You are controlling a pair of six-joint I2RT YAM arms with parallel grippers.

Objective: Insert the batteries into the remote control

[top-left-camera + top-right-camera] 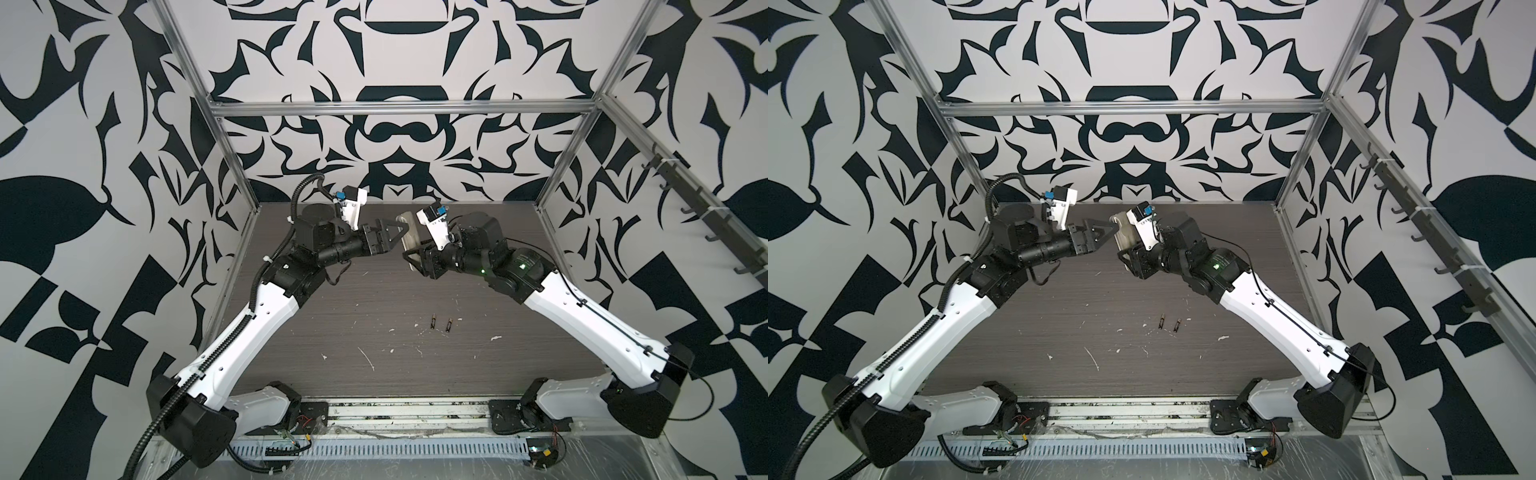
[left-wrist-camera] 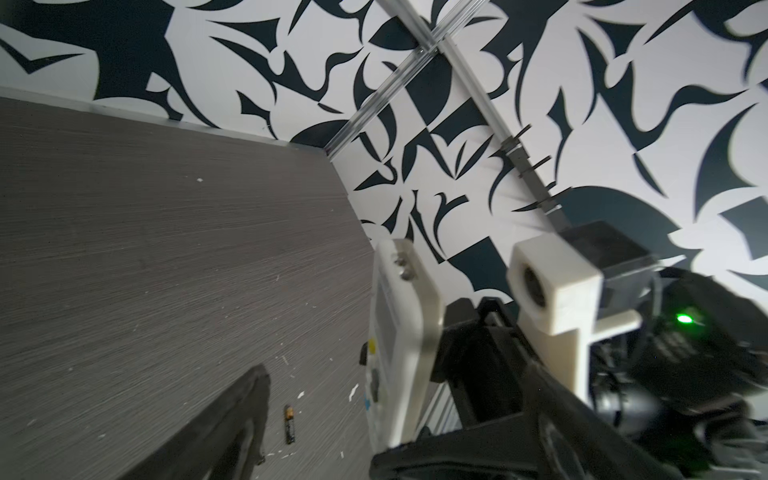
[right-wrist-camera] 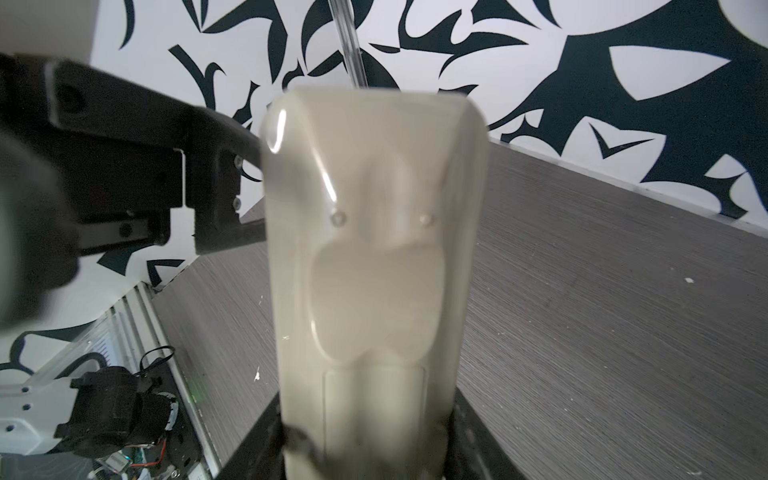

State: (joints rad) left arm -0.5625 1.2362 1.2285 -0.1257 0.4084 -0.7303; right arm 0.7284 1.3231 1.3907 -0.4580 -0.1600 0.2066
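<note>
The remote control (image 1: 404,222) (image 1: 1122,237) is a pale handset held upright above the back of the table. My right gripper (image 1: 415,258) (image 3: 370,451) is shut on its lower end, and the right wrist view shows its plain back (image 3: 374,249). My left gripper (image 1: 400,237) (image 2: 386,436) is open beside the remote's upper part. In the left wrist view the remote's edge (image 2: 401,332) shows between the spread fingers, and I cannot tell if they touch it. Two batteries (image 1: 432,322) (image 1: 449,324) (image 1: 1161,320) lie side by side on the table, nearer the front. One battery (image 2: 289,424) shows in the left wrist view.
The dark wood-grain table (image 1: 374,353) carries white flecks and scratches. Metal frame posts (image 1: 232,166) stand at the back corners before patterned walls. A rail with hooks (image 1: 681,199) runs along the right side. The arm bases sit on a rail (image 1: 407,415) at the front edge.
</note>
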